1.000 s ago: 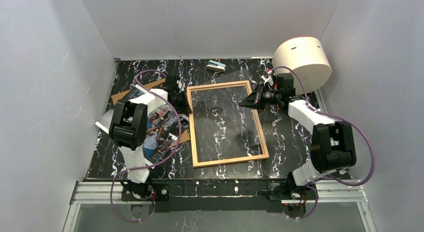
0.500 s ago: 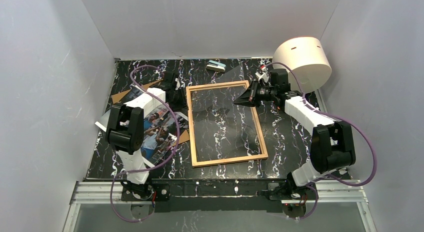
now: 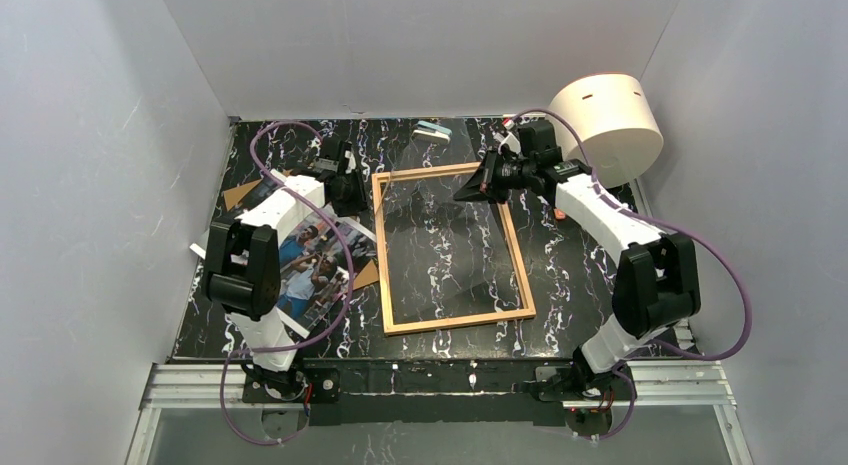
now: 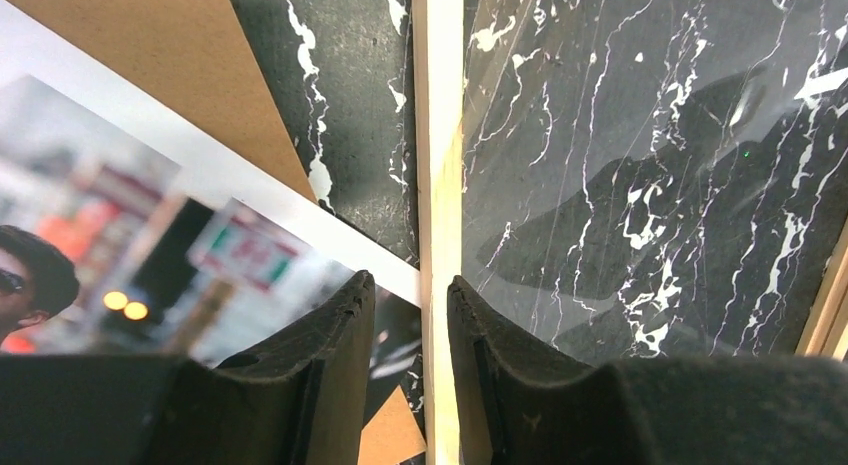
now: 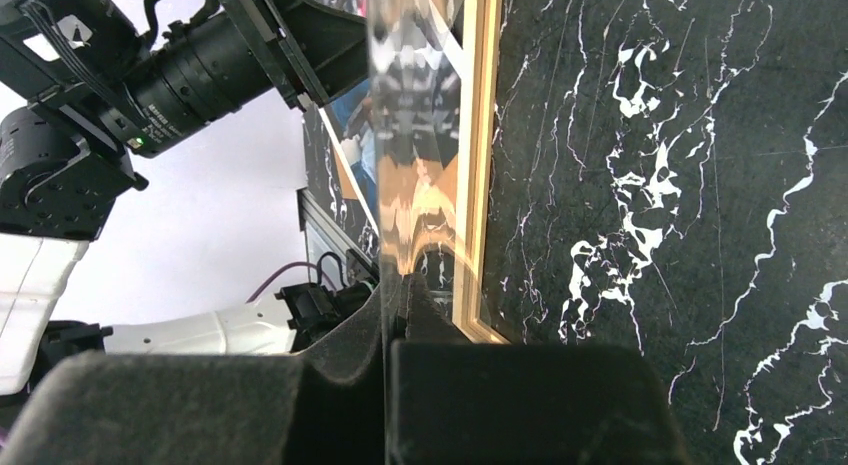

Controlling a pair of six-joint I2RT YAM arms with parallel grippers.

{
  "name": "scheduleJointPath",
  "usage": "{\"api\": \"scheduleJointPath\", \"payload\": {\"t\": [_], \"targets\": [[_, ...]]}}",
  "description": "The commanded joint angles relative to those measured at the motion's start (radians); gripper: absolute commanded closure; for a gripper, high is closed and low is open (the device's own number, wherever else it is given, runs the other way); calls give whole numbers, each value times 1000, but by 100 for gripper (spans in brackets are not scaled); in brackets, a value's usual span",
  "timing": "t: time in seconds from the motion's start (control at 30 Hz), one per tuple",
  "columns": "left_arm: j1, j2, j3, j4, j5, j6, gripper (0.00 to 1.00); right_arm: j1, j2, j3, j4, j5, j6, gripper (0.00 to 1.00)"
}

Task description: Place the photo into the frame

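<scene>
The frame (image 3: 380,255), thin light wood, lies flat mid-table. Its clear pane (image 5: 415,135) is tipped up at the far right corner, edge-on in the right wrist view, and my right gripper (image 3: 470,192) (image 5: 385,285) is shut on that edge. My left gripper (image 3: 358,200) (image 4: 410,282) hovers above the frame's left rail (image 4: 440,135), part open, touching nothing. The photo (image 3: 310,260) (image 4: 150,215) lies face up left of the frame, over a brown backing board (image 4: 150,45).
A big white cylinder (image 3: 605,125) stands at the back right corner, close behind the right arm. A small pale blue and white object (image 3: 433,132) lies at the back edge. White walls close in the black marbled table (image 3: 580,275) on three sides.
The left gripper's jaws have parted and risen clear of the frame's left rail. The right gripper has carried the pane's corner to the left and farther back, and the frame's far end shifted slightly left.
</scene>
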Motion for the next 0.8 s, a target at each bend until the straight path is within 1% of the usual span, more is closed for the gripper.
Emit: {"api": "scheduleJointPath", "payload": {"t": [0.0, 0.17, 0.47, 0.67, 0.77], "targets": [[5, 42, 12, -32, 69, 9, 69, 20, 32, 138, -157, 105, -32, 99], [5, 81, 5, -17, 106, -8, 70, 41, 99, 255, -319, 156, -53, 99], [5, 127, 12, 4, 144, -18, 71, 95, 166, 493, -580, 344, -63, 99], [6, 159, 8, 15, 181, -23, 72, 132, 171, 580, -629, 385, -74, 99], [6, 170, 3, 24, 202, -26, 76, 146, 175, 614, -643, 399, -67, 99]]}}
